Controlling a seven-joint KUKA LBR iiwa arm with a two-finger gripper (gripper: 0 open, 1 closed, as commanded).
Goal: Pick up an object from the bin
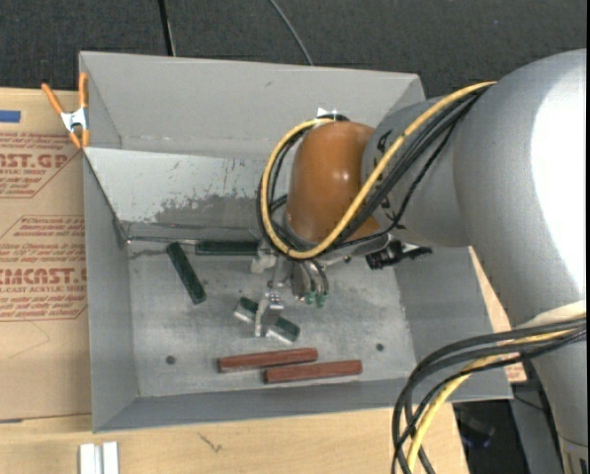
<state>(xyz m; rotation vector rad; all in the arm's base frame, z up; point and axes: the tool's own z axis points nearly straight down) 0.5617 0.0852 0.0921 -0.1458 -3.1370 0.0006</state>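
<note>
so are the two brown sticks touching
Touching: the camera view shows the upper brown stick and the lower brown stick lying side by side, with no gap where they overlap.

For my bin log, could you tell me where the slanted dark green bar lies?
Camera view: the slanted dark green bar lies on the left of the bin floor, left of the gripper, near a second green bar along the back wall.

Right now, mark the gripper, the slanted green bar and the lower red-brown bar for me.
gripper (272, 309): camera view, at its tip.
slanted green bar (186, 273): camera view, middle of its length.
lower red-brown bar (312, 370): camera view, middle of its length.
</note>
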